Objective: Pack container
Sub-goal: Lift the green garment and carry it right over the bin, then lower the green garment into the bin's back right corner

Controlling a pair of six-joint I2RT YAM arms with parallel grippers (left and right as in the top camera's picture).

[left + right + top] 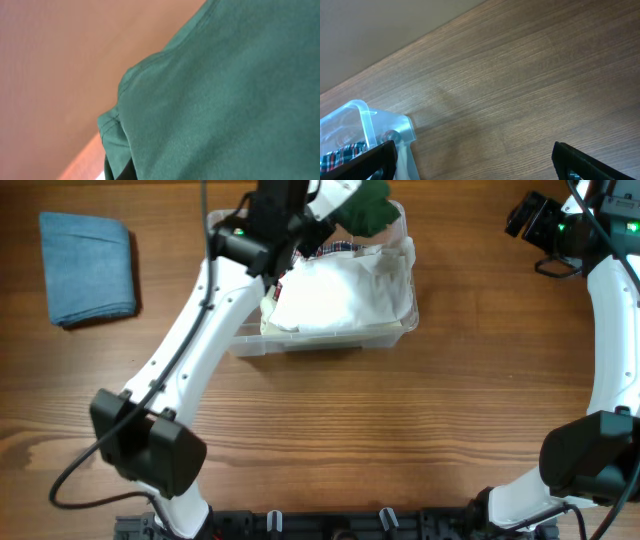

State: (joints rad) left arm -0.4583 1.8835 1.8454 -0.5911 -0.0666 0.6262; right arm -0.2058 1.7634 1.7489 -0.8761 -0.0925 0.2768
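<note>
While green cloth (225,90) fills its wrist view, overhead shows left gripper (348,207) clamping it; right gripper (475,162) gapes.

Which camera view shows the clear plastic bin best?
The overhead view: the bin appears nearly whole, with the left arm crossing over it. The right wrist view shows only one rounded corner. The left wrist view shows none of it, only green cloth.

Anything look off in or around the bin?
Nothing spilled or damaged. The white cloth is heaped unevenly in the container, crumpled against its near rim, and the green cloth is bunched above the far right corner, not lying inside.
</note>
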